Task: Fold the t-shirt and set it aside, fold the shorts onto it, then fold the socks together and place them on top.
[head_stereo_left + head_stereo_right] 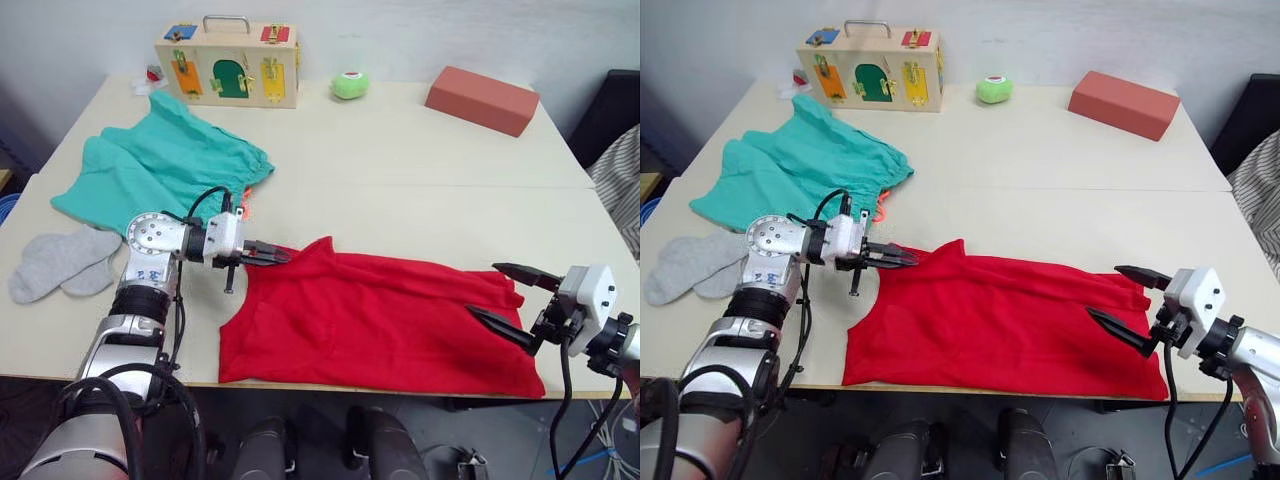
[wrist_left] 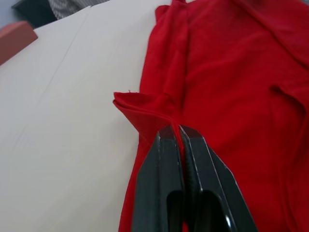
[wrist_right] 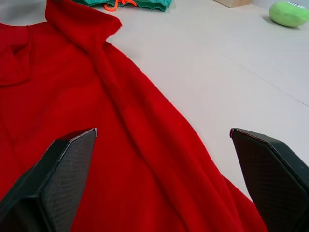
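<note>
Your left gripper pinches the t-shirt at its left edge, apparently a sleeve; your right gripper hovers spread wide at its right end.

table centre: bare, passable | far edge: wooden box, green ball, brick

The t-shirt lies at the lower centre of the table. The shorts lie upper left of it, the socks at far left. Along the top stand a latch box, a ball and a block, left to right.
</note>
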`<action>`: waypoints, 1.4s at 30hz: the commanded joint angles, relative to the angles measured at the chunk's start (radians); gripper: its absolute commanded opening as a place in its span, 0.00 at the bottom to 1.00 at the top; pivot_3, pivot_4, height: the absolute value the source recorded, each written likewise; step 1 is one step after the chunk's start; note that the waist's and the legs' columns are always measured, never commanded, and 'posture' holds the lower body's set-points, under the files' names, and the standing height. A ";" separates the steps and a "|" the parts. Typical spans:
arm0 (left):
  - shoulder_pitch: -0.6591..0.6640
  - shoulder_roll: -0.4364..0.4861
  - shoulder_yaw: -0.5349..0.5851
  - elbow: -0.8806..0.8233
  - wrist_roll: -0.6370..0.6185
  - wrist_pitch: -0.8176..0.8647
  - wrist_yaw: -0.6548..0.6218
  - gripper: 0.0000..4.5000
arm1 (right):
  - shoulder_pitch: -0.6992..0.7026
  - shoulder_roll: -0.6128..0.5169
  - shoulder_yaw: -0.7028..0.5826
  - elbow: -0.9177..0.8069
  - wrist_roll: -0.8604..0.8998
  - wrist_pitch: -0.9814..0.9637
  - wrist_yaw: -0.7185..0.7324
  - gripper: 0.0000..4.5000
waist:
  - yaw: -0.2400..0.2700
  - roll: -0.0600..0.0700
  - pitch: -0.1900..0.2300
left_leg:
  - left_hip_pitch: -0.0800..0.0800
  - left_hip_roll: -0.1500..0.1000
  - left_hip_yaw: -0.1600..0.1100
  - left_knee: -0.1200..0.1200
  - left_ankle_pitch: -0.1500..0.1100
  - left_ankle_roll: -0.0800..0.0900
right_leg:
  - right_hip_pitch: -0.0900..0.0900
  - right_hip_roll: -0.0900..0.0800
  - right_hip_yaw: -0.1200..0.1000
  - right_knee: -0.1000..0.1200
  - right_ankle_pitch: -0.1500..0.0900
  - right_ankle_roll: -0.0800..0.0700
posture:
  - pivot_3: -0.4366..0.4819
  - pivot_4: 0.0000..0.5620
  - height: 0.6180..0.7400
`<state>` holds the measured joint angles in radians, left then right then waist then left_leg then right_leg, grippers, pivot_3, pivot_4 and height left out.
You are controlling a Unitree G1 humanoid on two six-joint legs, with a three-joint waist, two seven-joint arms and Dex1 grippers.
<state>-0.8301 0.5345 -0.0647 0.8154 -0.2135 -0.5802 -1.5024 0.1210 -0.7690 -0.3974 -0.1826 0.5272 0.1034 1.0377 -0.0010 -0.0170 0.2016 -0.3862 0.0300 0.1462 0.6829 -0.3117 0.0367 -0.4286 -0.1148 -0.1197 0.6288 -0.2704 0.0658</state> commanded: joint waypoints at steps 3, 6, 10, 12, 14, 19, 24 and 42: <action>0.050 0.076 -0.092 -0.095 -0.095 -0.125 -0.112 0.01 | 0.026 0.009 -0.028 0.009 0.003 -0.029 0.004 1.00 | 0.000 0.000 0.000 | 0.000 0.000 0.000 0.000 0.000 0.000 | 0.000 0.000 0.000 0.000 0.000 0.000 | 0.48 0.27 1.00; 0.077 0.109 -0.134 -0.124 -0.129 -0.165 -0.112 0.01 | 0.036 0.010 -0.028 0.016 0.004 -0.035 0.003 1.00 | 0.000 0.000 0.000 | 0.000 0.000 0.000 0.000 0.000 0.000 | 0.000 0.000 0.000 0.000 0.000 0.000 | 0.48 0.27 1.00; 0.108 0.144 -0.169 -0.146 -0.158 -0.194 -0.112 0.01 | 0.045 0.011 -0.029 0.026 0.004 -0.040 0.003 1.00 | 0.000 0.000 0.000 | 0.000 0.000 0.000 0.000 0.000 0.000 | 0.000 0.000 0.000 0.000 0.000 0.000 | 0.48 0.27 1.00; 0.128 0.161 -0.185 -0.154 -0.162 -0.203 -0.112 0.01 | 0.051 0.011 -0.027 0.033 0.003 -0.041 0.004 1.00 | 0.000 0.000 0.000 | 0.000 0.000 0.000 0.000 0.000 0.000 | 0.000 0.000 0.000 -0.001 0.000 0.000 | 0.48 0.27 1.00; 0.140 0.164 -0.187 -0.161 -0.160 -0.194 -0.112 0.01 | 0.053 0.011 -0.026 0.038 0.002 -0.043 0.004 1.00 | 0.000 0.000 0.000 | 0.000 0.000 0.000 0.000 0.000 0.001 | 0.000 0.000 0.000 -0.001 0.000 0.000 | 0.48 0.27 1.00; 0.176 0.160 -0.178 -0.205 -0.159 -0.012 -0.076 0.01 | 0.052 0.013 -0.010 0.055 -0.003 -0.047 0.005 1.00 | 0.000 0.001 0.000 | 0.000 0.000 0.000 0.000 -0.001 0.001 | 0.000 0.000 0.000 -0.001 0.000 0.000 | 0.48 0.27 1.00; 0.225 0.183 -0.164 -0.326 -0.168 0.188 -0.053 0.28 | 0.041 0.013 -0.002 0.047 0.010 -0.007 -0.016 1.00 | -0.001 0.001 0.000 | 0.000 0.000 0.000 0.000 -0.001 0.001 | 0.000 0.000 0.000 -0.001 0.000 0.000 | 0.48 0.27 1.00; 0.353 0.001 -0.002 -0.707 -0.206 0.842 0.553 0.00 | -0.196 0.341 0.443 -0.175 -0.224 0.174 -0.470 0.00 | 0.004 0.001 -0.002 | -0.002 -0.001 -0.001 0.000 -0.001 0.000 | 0.000 0.000 0.002 0.000 0.001 0.000 | 0.48 0.27 1.00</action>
<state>-0.4646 0.5520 -0.0584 0.1068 -0.4759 0.3045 -1.0166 -0.0694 -0.4375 0.0147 -0.3483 0.3627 0.3021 0.6088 0.0030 -0.0157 0.1997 -0.3884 0.0290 0.1458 0.6828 -0.3124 0.0371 -0.4285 -0.1143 -0.1182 0.6291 -0.2692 0.0665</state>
